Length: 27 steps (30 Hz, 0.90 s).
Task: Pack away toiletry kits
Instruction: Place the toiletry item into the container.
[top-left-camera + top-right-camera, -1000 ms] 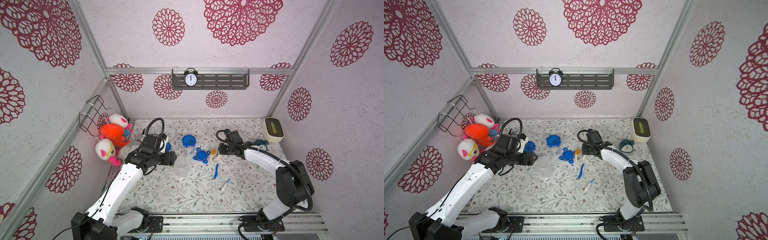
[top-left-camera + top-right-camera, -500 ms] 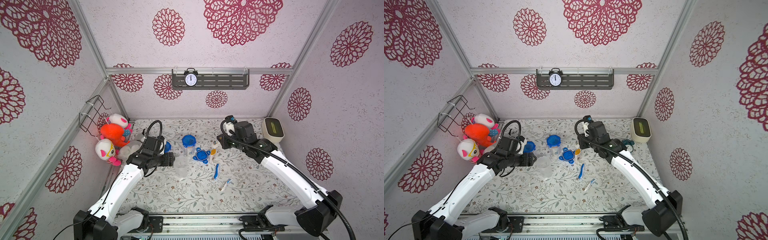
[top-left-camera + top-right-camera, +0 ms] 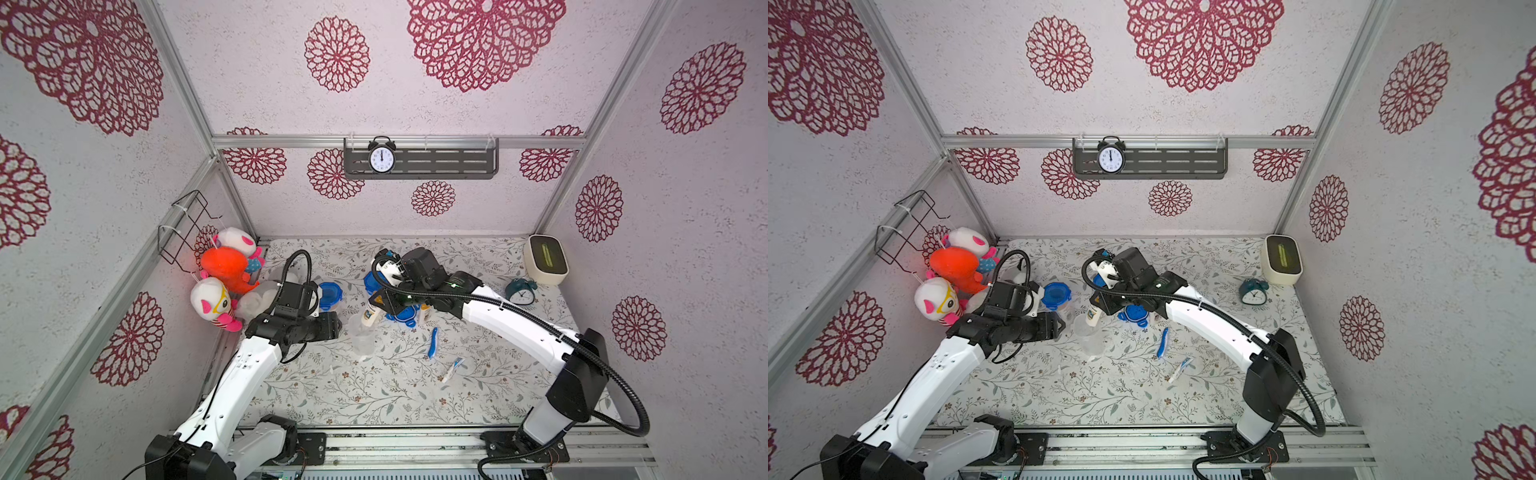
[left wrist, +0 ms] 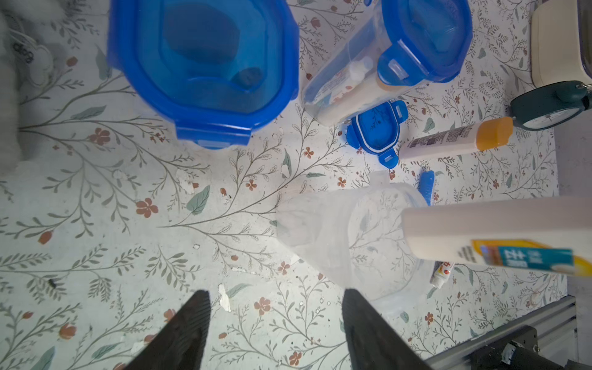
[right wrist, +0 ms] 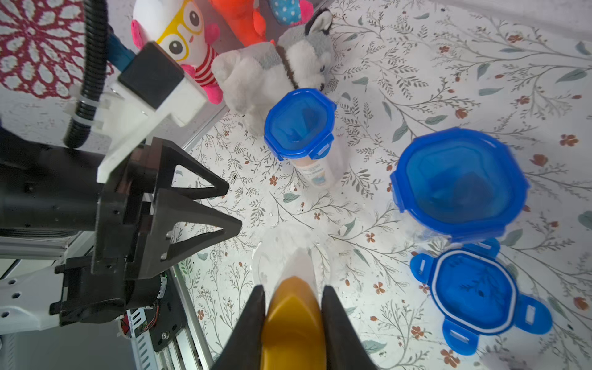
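An open clear cup (image 3: 361, 337) (image 3: 1090, 337) stands mid-table, lidless. My right gripper (image 5: 293, 290) is shut on the orange cap of a white bottle (image 3: 371, 314) (image 4: 480, 230), held tilted over the cup's mouth. My left gripper (image 3: 337, 326) (image 4: 275, 298) is open beside the cup (image 4: 346, 237), one finger at its wall, nothing between the jaws. The cup's blue lid (image 3: 402, 314) (image 5: 477, 288) lies loose. Near it are a second bottle (image 4: 448, 141), a blue toothbrush (image 3: 433, 341) and a toothpaste tube (image 3: 452, 369). Two lidded cups (image 5: 301, 125) (image 5: 458, 182) stand behind.
Plush toys (image 3: 226, 270) pile up at the left wall under a wire basket (image 3: 187, 228). A teal alarm clock (image 3: 520, 291) and a cream box (image 3: 545, 259) sit at the back right. A shelf with a clock (image 3: 381, 160) hangs on the back wall.
My right arm has lifted the bottle from beside the loose lid and carried it left over the open cup. The left gripper's jaws have narrowed a little beside the cup.
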{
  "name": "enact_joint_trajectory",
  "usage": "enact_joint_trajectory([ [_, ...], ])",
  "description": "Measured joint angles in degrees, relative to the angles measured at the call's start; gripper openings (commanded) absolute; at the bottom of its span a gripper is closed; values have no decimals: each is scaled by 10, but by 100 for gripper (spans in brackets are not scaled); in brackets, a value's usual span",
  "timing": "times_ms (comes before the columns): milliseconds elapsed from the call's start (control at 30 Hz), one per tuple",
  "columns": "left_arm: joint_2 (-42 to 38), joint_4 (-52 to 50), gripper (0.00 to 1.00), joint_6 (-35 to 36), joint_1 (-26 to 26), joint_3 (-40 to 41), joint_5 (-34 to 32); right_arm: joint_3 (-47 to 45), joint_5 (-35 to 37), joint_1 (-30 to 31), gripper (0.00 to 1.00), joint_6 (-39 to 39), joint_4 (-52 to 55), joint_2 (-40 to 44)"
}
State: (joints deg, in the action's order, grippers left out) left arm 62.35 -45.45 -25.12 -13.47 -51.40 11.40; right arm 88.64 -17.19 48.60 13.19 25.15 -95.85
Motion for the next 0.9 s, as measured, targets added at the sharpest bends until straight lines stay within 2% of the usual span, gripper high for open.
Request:
enact_joint_trajectory([
  [200, -12, 13, 69, 0, 11, 14, 23, 18, 15, 19, 24, 5, 0, -16],
  [567, -19, 28, 69, 0, 16, 24, 45, 26, 133, 89, 27, -6, -12, -106],
  [833, -10, 30, 69, 0, 16, 24, 47, 26, 177, 104, 47, -11, -13, -138],
  [900, -7, 31, 69, 0, 16, 24, 49, 26, 182, 104, 49, -12, -16, -137],
])
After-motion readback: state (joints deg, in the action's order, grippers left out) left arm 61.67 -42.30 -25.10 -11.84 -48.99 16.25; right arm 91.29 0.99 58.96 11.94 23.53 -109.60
